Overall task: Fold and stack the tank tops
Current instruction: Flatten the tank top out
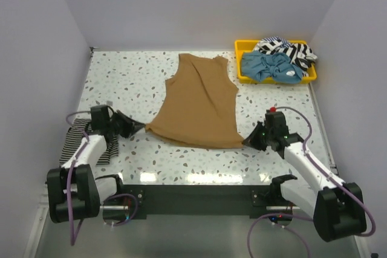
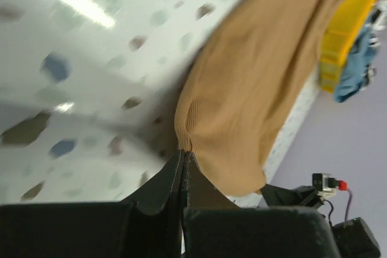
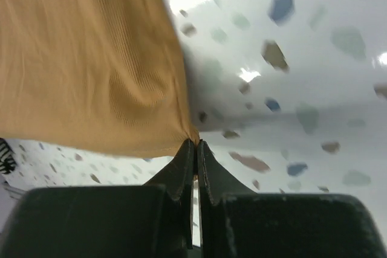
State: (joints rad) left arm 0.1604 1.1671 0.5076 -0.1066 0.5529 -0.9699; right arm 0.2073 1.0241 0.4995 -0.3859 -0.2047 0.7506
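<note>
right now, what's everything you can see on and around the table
tank top: one, tan, spread flat mid-table
striped top: one, black and white, near left edge, partly under the left arm
tray: one, yellow, far right corner
blue top: one, light blue, crumpled in the tray
second striped top: one, black and white, crumpled at the tray's back
table: one, white, speckled
left gripper: one, black, shut on the tank top's near left corner
right gripper: one, black, shut on its near right corner
</note>
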